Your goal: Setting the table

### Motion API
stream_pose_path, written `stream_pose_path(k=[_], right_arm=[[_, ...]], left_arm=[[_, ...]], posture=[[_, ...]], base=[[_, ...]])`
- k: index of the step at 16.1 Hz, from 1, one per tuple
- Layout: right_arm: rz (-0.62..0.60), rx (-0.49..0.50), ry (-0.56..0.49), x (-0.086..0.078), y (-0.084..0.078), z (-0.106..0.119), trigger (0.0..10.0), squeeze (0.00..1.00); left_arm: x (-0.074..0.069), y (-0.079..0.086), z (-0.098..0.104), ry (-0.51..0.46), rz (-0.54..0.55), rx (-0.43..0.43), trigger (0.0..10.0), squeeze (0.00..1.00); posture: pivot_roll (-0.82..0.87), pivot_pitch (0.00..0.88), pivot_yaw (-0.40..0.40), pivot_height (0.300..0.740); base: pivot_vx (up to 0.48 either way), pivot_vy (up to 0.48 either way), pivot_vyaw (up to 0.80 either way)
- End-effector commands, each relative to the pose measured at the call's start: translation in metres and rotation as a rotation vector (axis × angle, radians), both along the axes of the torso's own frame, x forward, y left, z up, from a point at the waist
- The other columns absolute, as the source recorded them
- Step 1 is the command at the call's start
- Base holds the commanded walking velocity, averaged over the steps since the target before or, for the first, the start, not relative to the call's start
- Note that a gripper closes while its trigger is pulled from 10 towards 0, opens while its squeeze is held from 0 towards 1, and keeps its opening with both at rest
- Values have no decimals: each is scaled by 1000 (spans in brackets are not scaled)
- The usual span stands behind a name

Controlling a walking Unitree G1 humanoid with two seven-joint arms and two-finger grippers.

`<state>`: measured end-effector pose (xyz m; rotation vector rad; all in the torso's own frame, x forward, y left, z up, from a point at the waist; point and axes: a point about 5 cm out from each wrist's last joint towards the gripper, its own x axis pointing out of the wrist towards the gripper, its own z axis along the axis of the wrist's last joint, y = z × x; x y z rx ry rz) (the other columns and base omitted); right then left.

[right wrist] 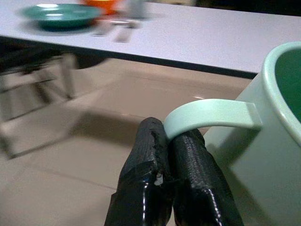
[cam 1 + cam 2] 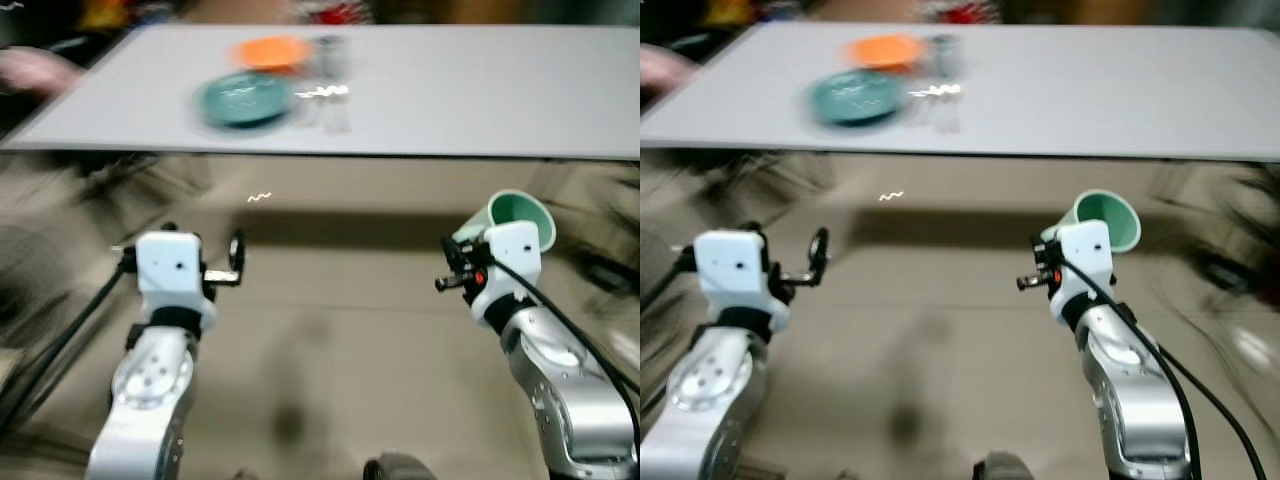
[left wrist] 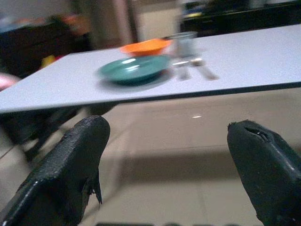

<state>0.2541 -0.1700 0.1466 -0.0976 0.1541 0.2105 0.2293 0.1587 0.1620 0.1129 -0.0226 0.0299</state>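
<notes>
Mint-green mug (image 2: 520,216) carried by the right gripper (image 1: 176,141), black fingers (image 1: 146,155) clenched on the curved handle (image 1: 211,117), body tilted with the open mouth turned back toward the robot and up; green interior seen, contents not discernible. Held above the tan floor (image 2: 330,340), short of the table (image 2: 480,90) and well apart from the items on it.

On the left part of the white table: teal plate (image 2: 243,98), apparently bare; orange bowl (image 2: 272,50) just behind it, inside not visible; grey cup (image 3: 183,43) beside the bowl; silver cutlery (image 2: 325,100) laid just right of the plate, pieces too blurred to tell apart. Head views smeared throughout.

Left gripper (image 3: 169,155) held out at waist height over the floor, fingers (image 3: 70,169) spread wide and grasping nothing.

Left wrist view: plate, bowl, cup and cutlery seen low across the tabletop, with table edge and shaded floor beneath, framed by the two parted fingers. Right wrist view: handle pinched between closed fingertips, mug wall and rim close alongside, the plate and cutlery small in the distance; metal legs (image 1: 33,89) of furniture under the table visible. Head views: both silver arms, white wrist housings and trailing black cables (image 2: 60,330) shown together with part of the table.
</notes>
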Motion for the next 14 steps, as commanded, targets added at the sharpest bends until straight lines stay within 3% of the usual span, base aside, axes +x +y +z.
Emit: stream_pose_path(k=[1, 11, 14], right_arm=[[-29, -7, -13, 2, -7, 3, 10000, 0], [-65, -35, -27, 7, -21, 7, 10000, 0], [-35, -99, -54, 8, -17, 8, 10000, 0]], left_arm=[[1, -3, 1, -5, -16, -14, 10000, 0], [-8, 5, -8, 20, 3, 8, 10000, 0], [-8, 17, -7, 7, 45, 37, 10000, 0]], posture=[[-154, 92, 53, 740], [-163, 77, 42, 740], [-165, 72, 37, 740]], base=[[277, 0, -800], [277, 0, -800], [279, 0, 0]])
